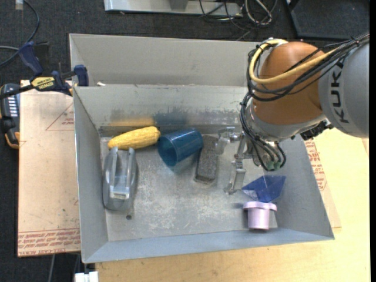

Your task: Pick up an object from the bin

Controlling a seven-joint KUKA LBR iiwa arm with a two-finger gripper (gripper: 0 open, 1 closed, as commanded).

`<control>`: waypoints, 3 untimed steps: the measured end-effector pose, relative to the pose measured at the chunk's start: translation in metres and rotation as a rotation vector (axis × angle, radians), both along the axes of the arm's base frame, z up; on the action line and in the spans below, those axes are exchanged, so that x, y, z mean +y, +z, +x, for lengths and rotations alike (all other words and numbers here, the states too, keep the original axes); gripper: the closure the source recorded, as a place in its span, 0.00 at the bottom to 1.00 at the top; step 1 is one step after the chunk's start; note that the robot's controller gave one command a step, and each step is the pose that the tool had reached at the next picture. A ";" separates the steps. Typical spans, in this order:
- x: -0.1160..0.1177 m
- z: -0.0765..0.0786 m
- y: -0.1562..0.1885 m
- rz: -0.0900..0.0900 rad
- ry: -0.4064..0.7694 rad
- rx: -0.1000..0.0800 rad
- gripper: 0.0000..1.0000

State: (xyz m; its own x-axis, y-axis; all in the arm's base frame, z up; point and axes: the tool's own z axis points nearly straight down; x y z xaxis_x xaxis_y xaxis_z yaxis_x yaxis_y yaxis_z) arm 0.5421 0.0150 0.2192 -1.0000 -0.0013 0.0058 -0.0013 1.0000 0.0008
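The arm (352, 93) reads KUKA. Its jaws hang between a grey block (207, 164) and a blue wedge (265, 187). Whether they are open, I cannot tell.

Next to the silver pincer (234, 168) is a dark grey block (206, 165), and past that a blue cup (180, 147) and a yellow corn cob (134, 137). On the pincer's other side lie a blue scrap (265, 187) and a pale purple cup (259, 215).

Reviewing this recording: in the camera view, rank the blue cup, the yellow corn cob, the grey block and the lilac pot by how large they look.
1. blue cup, lying on its side
2. yellow corn cob, long but slim
3. grey block and lilac pot: these look about alike, so they are not ranked against each other.
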 end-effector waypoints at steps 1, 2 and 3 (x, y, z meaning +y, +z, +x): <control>0.000 0.005 0.001 0.000 0.028 -0.009 0.00; -0.006 0.058 -0.066 0.003 0.492 -0.009 0.00; 0.006 0.058 -0.074 0.000 0.830 -0.017 0.00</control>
State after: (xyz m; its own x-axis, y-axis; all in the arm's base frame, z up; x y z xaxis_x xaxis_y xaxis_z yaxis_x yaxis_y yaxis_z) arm 0.5997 0.0213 0.1453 -0.6741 -0.7385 -0.0094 -0.7385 0.6742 -0.0056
